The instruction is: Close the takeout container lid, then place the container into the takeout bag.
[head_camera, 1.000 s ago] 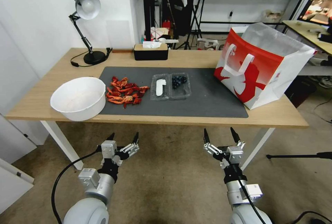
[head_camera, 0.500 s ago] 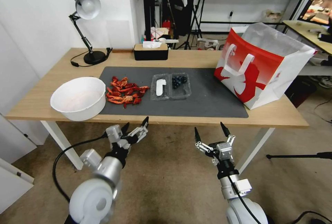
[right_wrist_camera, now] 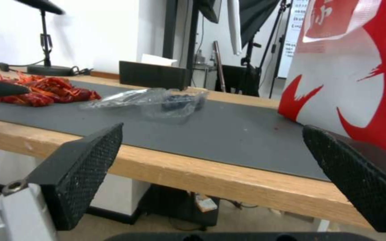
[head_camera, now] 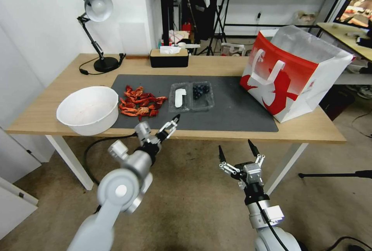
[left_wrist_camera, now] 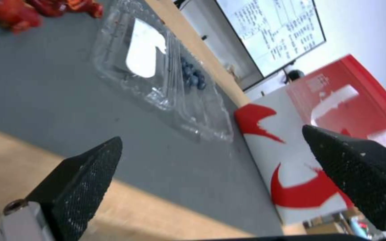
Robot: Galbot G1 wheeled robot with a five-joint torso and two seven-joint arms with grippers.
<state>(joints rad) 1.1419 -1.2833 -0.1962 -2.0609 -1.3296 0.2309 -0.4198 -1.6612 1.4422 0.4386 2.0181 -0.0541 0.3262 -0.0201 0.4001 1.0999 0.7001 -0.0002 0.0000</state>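
The takeout container (head_camera: 201, 95) lies open and flat on the dark mat, with blueberries in its right half. Its lid (head_camera: 179, 98), clear with a white oblong label, lies to the left of that half. The takeout bag (head_camera: 288, 73) stands open at the table's right end, red front toward me. My left gripper (head_camera: 170, 125) is open over the table's front edge, a short way in front of the container (left_wrist_camera: 175, 90) and apart from it. The bag (left_wrist_camera: 336, 134) is off to one side of it. My right gripper (head_camera: 235, 150) is open in front of the table edge, facing the container (right_wrist_camera: 166, 100) and the bag (right_wrist_camera: 349, 67).
A white bowl (head_camera: 88, 109) sits at the table's left front. Red crayfish shells (head_camera: 139, 102) lie on the mat (head_camera: 232, 111) between bowl and container. A desk lamp (head_camera: 97, 30) and a black tissue box (head_camera: 169, 57) stand at the back.
My left arm has risen and reached forward from in front of the table to its front edge, toward the container. The right gripper has shifted slightly left and stays in front of the table.
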